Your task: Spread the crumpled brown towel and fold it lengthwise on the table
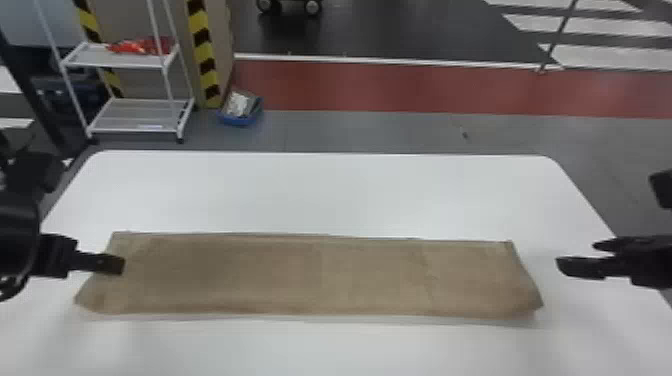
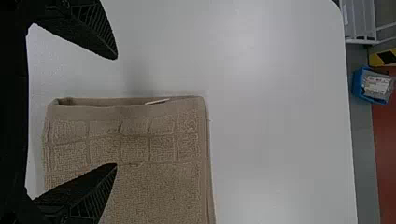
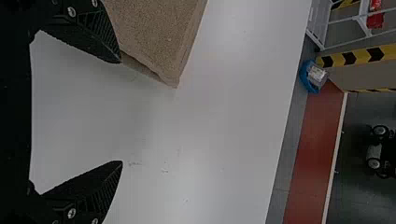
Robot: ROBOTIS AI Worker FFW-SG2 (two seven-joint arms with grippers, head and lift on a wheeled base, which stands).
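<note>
- On a white table (image 1: 320, 190), the brown towel (image 1: 320, 275) lies in a long strip running left to right, apparently already folded lengthwise, with squaring up the likely work left.
- At the towel's left end, the left gripper (image 2: 116, 111) has its jaws spread, pinching nothing; a pale label (image 2: 157, 101) peeks from between the layers.
- Beyond the right end, the right gripper (image 3: 121, 112) also holds its jaws apart and empty, near the slanting edge.
- Any tidying calls for a light touch: take both layers together at a corner, draw outward gently and low, and match the far edges. Nipping only the upper layer could skew the fold or raise a ridge.
- On the floor past the table, a blue bin (image 1: 240, 121) holds a clear, labelled packet (image 3: 317, 74); red items (image 1: 142, 46) sit on a white rack (image 1: 112, 61).
</note>
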